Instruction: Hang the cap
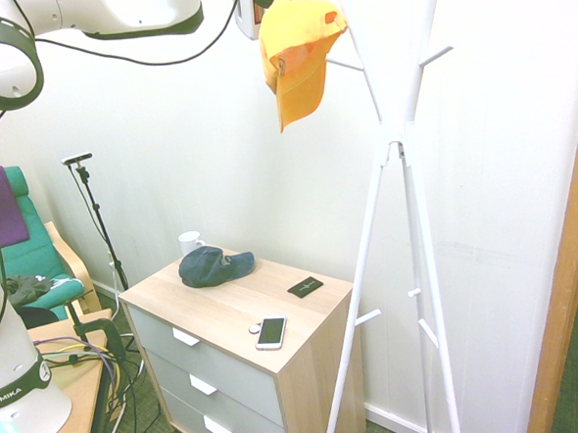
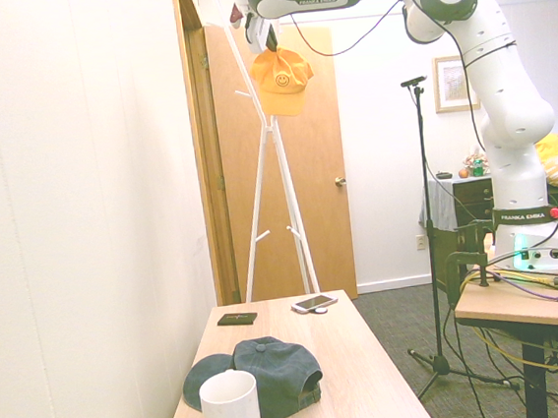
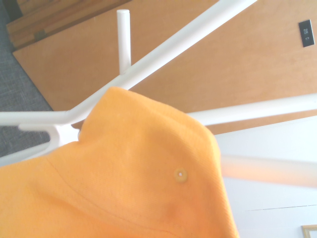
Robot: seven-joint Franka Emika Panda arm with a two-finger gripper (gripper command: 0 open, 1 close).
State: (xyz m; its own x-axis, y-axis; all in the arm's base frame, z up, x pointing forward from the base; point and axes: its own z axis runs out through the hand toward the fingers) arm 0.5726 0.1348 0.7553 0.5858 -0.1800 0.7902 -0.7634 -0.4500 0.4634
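The yellow-orange cap (image 1: pixel 297 64) hangs high in the air beside the upper pegs of the white coat stand (image 1: pixel 402 141), brim pointing down. My gripper (image 1: pixel 260 10) is shut on the cap's top at the upper edge of the first exterior view. From the other side, the cap (image 2: pixel 281 75) shows a smiley face and dangles under the gripper (image 2: pixel 268 40) in front of the stand (image 2: pixel 265 161). Up close, the cap (image 3: pixel 124 173) fills the lower wrist view, with a peg of the stand (image 3: pixel 124 34) just past it.
A wooden drawer chest (image 1: pixel 226 309) beside the stand bears a navy-blue cap (image 1: pixel 213 265), a white mug (image 1: pixel 190 242), a phone (image 1: pixel 271 331) and a black wallet (image 1: pixel 305 287). A wooden door (image 2: pixel 307 187) is behind the stand. A green chair (image 1: pixel 26 252) stands left.
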